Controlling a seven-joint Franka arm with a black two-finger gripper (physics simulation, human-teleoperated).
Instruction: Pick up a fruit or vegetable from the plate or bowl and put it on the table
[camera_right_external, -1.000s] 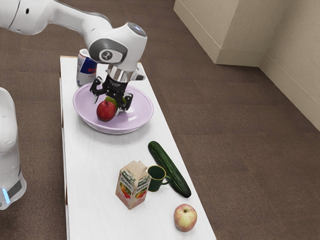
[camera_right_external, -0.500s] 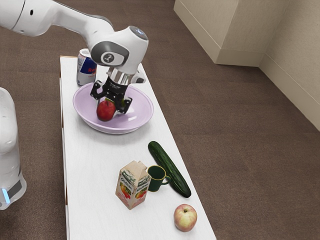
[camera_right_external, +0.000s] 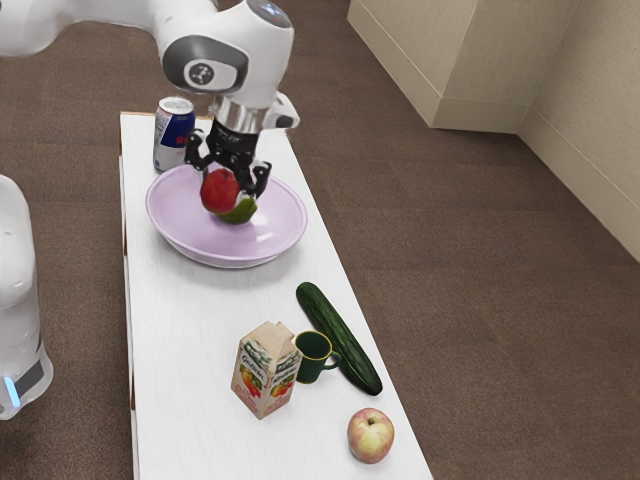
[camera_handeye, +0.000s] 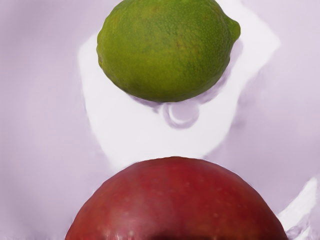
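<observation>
Raised from its earlier spot in the bowl (camera_right_external: 215, 243), the red fruit (camera_right_external: 219, 191) now hangs with the gripper (camera_right_external: 226, 186) over the bowl's hollow, more of the lime (camera_right_external: 240, 211) showing beneath it. In the exterior view the fruit is deep red, rounded and smooth-skinned, pinched between the two black fingers, one at each side. The lime sits in the bowl, partly covered from sight by the fruit, and the bowl's raised rim runs all round them, between the fruit and the white table (camera_right_external: 180, 330). Just behind the bowl, toward the exterior view's upper left, stands a blue and silver metal can (camera_right_external: 174, 135). On the bowl's near side lie a long, dark green, ridged cucumber (camera_right_external: 339, 338), a printed carton (camera_right_external: 265, 372) with a folded top, a glossy green mug (camera_right_external: 312, 360) with a yellowish rim and, farthest from the bowl, a round, yellow-and-red apple (camera_right_external: 370, 436). In the wrist view the red fruit shows a broad dome, faintly speckled and shiny; apart from it, the lime rests on the bowl's smooth, pale lilac floor, its green rind finely pitted and ending in a blunt nub.
</observation>
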